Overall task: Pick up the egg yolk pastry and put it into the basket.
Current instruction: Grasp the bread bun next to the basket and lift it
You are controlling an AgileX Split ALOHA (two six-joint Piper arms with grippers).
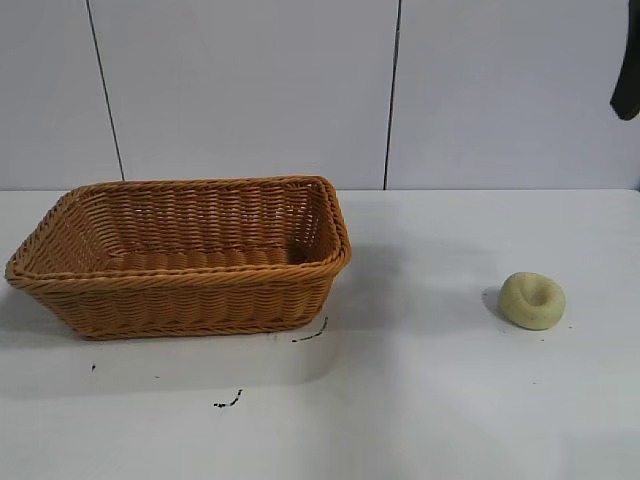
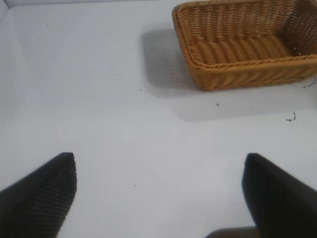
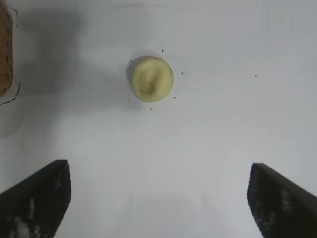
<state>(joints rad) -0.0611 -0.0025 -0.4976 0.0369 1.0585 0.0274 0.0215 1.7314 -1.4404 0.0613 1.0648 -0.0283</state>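
Note:
The egg yolk pastry (image 1: 533, 300), a small pale yellow bun with a dimple, lies on the white table at the right; it also shows in the right wrist view (image 3: 152, 79). The orange-brown wicker basket (image 1: 180, 290) stands at the left, empty, and shows in the left wrist view (image 2: 233, 74). My right gripper (image 3: 158, 171) is open and empty, high above the table, with the pastry ahead of its fingertips; a dark tip of that arm (image 1: 627, 70) shows at the top right. My left gripper (image 2: 159, 163) is open and empty over bare table, apart from the basket.
The white table (image 1: 420, 400) carries a few small dark marks (image 1: 228, 402) in front of the basket. A pale panelled wall stands behind. An edge of the basket (image 3: 4, 49) shows in the right wrist view.

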